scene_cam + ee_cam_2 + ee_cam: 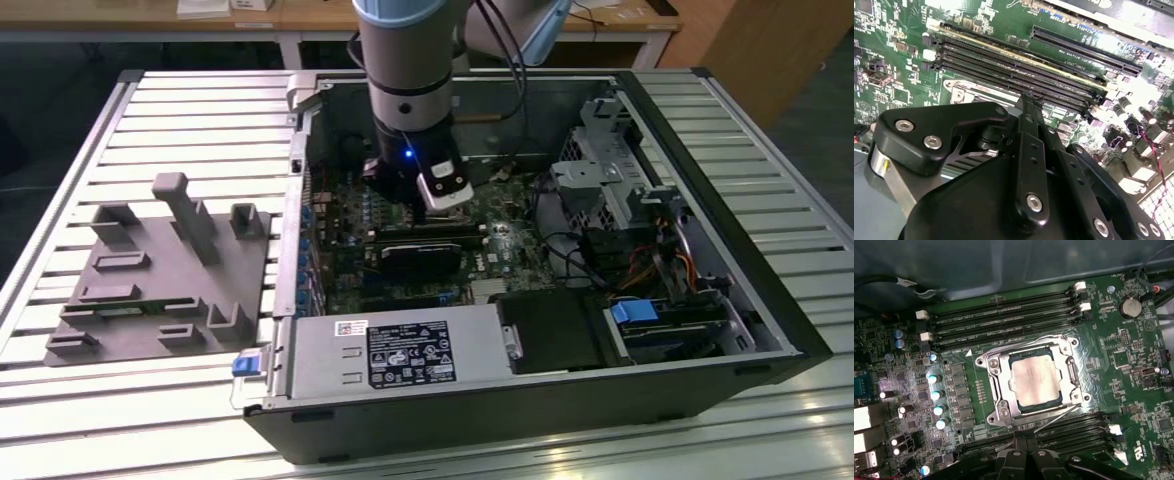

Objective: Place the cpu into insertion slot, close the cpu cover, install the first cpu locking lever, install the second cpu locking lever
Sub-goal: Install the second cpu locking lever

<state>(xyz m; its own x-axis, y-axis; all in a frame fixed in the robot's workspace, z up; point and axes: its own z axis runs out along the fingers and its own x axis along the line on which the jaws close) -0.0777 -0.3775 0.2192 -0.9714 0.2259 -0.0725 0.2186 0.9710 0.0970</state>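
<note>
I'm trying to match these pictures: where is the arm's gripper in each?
Exterior view: gripper at the arm's end, low inside the case.
Second wrist view: black, before the memory slots.
First wrist view: dark, near the cpu.
Shared landmark: green circuit board.

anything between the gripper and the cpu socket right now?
Nothing visible. In the first wrist view the cpu already sits in the insertion slot with the cpu cover down around it. The gripper hangs beside the socket, with bare board and memory slots around.
</note>
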